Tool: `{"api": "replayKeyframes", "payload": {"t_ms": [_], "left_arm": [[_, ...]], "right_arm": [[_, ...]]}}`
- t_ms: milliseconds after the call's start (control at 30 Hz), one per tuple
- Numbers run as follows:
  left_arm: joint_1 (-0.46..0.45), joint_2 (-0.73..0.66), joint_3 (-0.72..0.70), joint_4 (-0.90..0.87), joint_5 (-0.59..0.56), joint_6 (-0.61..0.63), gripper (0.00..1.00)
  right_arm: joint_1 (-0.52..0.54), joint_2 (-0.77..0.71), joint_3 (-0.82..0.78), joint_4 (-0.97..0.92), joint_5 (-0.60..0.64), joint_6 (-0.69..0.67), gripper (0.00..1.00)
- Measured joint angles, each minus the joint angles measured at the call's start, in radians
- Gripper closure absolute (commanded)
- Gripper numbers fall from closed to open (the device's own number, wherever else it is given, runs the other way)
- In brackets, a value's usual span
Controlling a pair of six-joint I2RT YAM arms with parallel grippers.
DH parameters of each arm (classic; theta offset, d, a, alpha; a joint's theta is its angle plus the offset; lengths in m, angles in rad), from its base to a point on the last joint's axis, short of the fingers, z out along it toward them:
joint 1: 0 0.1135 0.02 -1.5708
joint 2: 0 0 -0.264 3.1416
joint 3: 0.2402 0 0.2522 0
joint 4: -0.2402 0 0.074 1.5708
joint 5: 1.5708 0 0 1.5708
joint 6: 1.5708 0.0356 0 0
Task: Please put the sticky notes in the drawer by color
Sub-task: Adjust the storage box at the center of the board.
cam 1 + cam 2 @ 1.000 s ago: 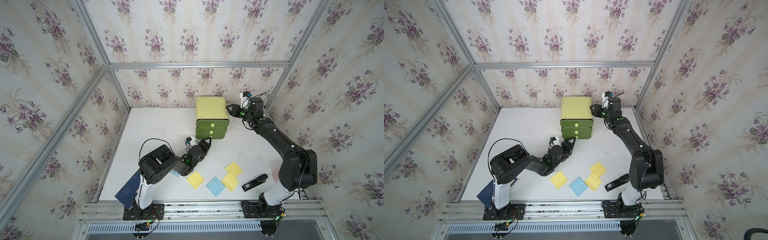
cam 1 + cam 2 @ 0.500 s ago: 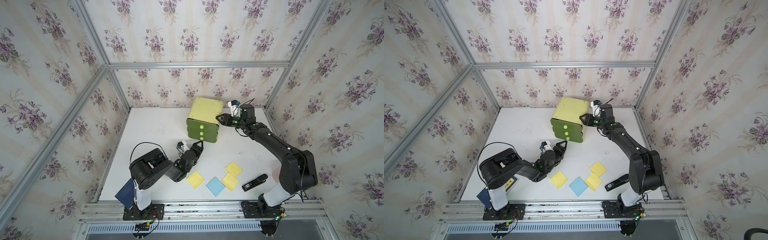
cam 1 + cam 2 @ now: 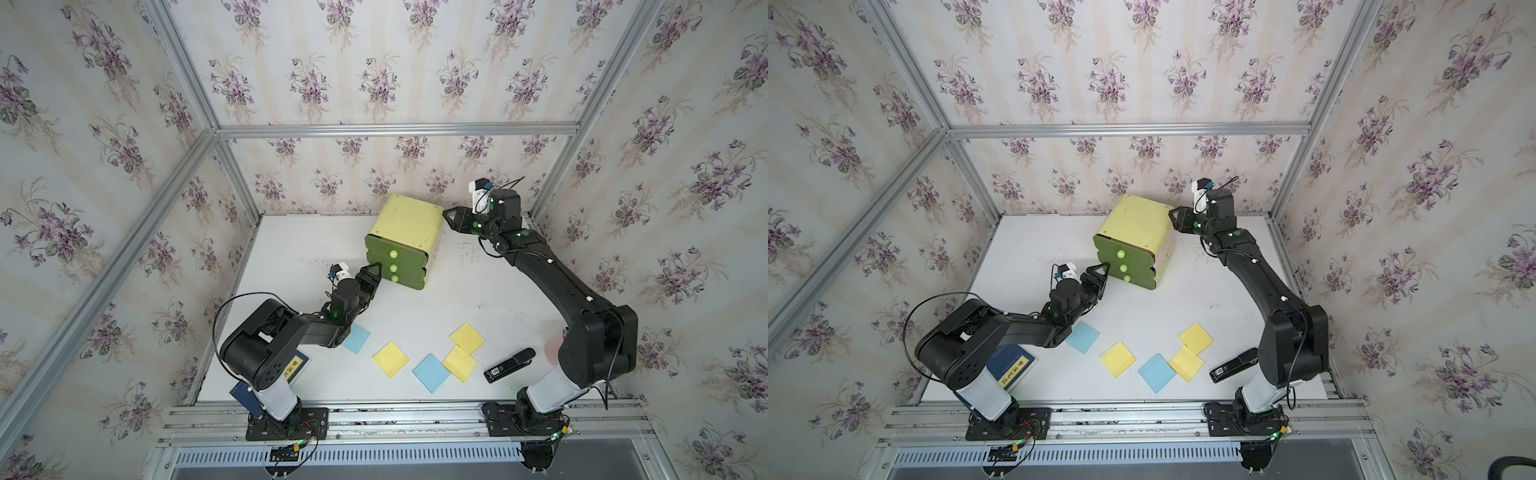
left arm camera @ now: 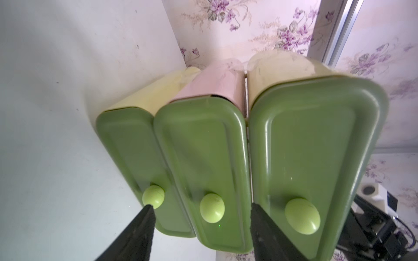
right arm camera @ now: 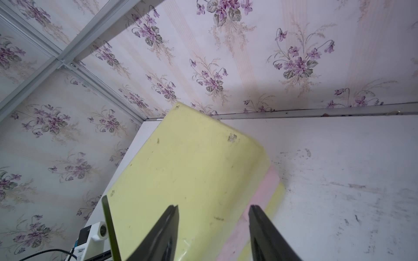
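Observation:
The drawer stands turned at the back of the table, its three green fronts shut. My left gripper is open just in front of the knobs, and the middle knob shows between its fingers. My right gripper is open at the cabinet's back right top corner, holding nothing. Sticky notes lie near the front in both top views: blue, yellow, blue and two overlapping yellow ones. A pink one peeks from behind the right arm.
A black stapler lies at the front right beside the right arm's base. A dark blue book sits under the left arm at the front left. Flowered walls and metal posts close in the table on three sides.
The drawer cabinet has turned, its front now facing the front left. My left gripper moved left and away from the front edge. My right gripper swung in at the cabinet, then drew back to its corner.

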Motion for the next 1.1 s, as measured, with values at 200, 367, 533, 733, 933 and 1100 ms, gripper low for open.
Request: {"api": "replayKeyframes", "payload": {"t_ms": [200, 367, 533, 733, 933, 1100], "left_arm": [[0.026, 0.083, 0.032, 0.026, 0.136, 0.005, 0.34], [0.027, 0.192, 0.042, 0.123, 0.198, -0.031, 0.34], [0.028, 0.22, 0.075, 0.149, 0.224, -0.032, 0.33], [0.023, 0.252, 0.06, 0.227, 0.225, -0.047, 0.34], [0.019, 0.255, 0.05, 0.303, 0.194, -0.048, 0.38], [0.013, 0.256, 0.089, 0.315, 0.182, -0.032, 0.44]], "right_arm": [[-0.001, 0.143, 0.143, -0.044, 0.037, -0.019, 0.44], [-0.001, 0.217, 0.202, -0.061, 0.037, -0.019, 0.45], [0.0, 0.253, 0.21, -0.067, 0.036, -0.029, 0.45], [-0.001, 0.252, 0.171, -0.011, 0.016, -0.034, 0.45], [-0.001, 0.253, 0.153, 0.028, 0.011, -0.037, 0.45], [-0.001, 0.251, 0.147, 0.039, 0.011, -0.042, 0.45]]}}
